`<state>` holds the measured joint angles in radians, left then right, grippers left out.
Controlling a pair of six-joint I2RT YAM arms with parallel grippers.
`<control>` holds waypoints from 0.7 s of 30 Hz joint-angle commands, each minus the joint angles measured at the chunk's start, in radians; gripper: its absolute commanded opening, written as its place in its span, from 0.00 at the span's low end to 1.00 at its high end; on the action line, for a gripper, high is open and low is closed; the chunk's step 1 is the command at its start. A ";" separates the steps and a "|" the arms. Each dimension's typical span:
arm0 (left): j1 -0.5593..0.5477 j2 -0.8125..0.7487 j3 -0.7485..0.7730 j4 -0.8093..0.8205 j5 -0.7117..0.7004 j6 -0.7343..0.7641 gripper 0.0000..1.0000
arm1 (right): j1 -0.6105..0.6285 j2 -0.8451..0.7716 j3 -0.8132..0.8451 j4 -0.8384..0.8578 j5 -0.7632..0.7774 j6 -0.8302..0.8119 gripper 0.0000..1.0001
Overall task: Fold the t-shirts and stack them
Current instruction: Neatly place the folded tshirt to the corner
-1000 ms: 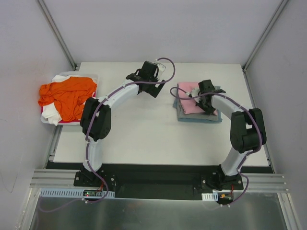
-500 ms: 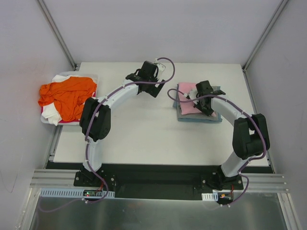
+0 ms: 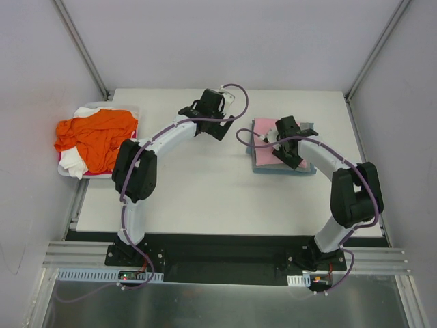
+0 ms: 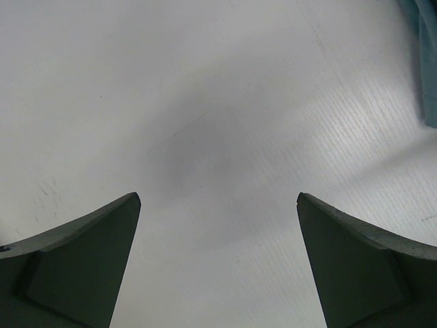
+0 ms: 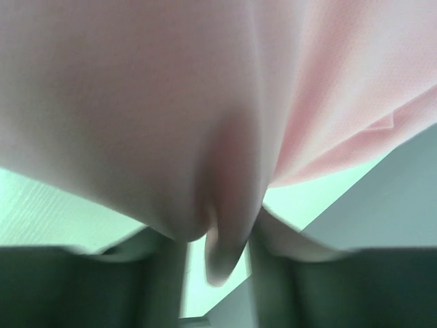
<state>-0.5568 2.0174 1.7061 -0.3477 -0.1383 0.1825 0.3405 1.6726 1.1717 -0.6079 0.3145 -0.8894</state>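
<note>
A folded light pink t-shirt (image 3: 265, 130) lies on a folded grey-blue t-shirt (image 3: 302, 168) at the right of the table. My right gripper (image 3: 278, 146) is low over the pink one. In the right wrist view its jaws (image 5: 218, 268) stand slightly apart, and a loose fold of pink cloth (image 5: 229, 205) hangs between them with gaps beside it. The orange t-shirt (image 3: 95, 137) and the white t-shirt (image 3: 83, 111) lie crumpled in a tray at the left. My left gripper (image 3: 224, 131) hovers wide open over bare table (image 4: 218, 205), left of the stack.
The tray (image 3: 67, 171) sits off the table's left edge. An edge of the grey-blue shirt (image 4: 427, 61) shows at the top right of the left wrist view. Grey walls close in the table at the back and sides.
My right gripper has slid left across the pink shirt and its jaws have parted from a tight pinch. The left arm has stayed where it was.
</note>
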 commanded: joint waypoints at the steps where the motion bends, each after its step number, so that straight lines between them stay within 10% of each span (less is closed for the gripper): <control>1: -0.003 -0.074 -0.006 0.021 0.011 -0.009 0.99 | 0.002 -0.031 -0.004 0.037 0.055 0.006 0.55; 5: -0.002 -0.075 -0.006 0.023 0.008 -0.006 0.99 | -0.003 -0.040 0.028 0.079 0.096 -0.002 0.68; 21: 0.006 -0.083 -0.014 0.029 0.009 -0.009 0.99 | -0.015 -0.008 0.293 0.011 0.123 -0.011 0.69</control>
<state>-0.5552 2.0026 1.6917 -0.3344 -0.1349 0.1822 0.3248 1.6730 1.4078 -0.5587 0.4137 -0.8993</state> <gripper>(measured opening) 0.992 0.691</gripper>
